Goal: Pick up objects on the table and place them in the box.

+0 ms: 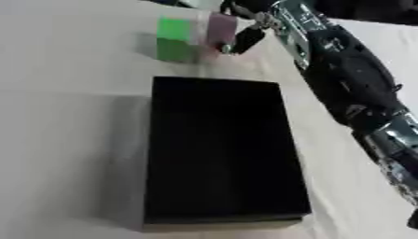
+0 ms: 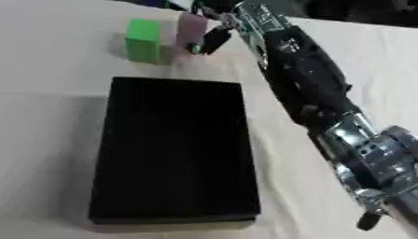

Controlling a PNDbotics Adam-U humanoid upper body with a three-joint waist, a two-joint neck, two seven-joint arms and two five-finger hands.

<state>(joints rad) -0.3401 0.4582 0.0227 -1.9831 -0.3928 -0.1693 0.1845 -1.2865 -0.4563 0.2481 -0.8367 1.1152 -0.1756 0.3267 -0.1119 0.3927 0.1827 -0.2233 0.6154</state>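
A: Where's the right hand (image 2: 214, 38)?
B: At twelve o'clock past the box (image 1: 220, 149), fingers curled round the pink block (image 2: 192, 29) to lift it; green block (image 2: 143, 39) beside.

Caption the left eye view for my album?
Robot's right hand reaching a pink block beside a green cube, beyond the black box.

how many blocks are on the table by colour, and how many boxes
green block: 1
pink block: 1, at the right hand
black box: 1
total: 3 things
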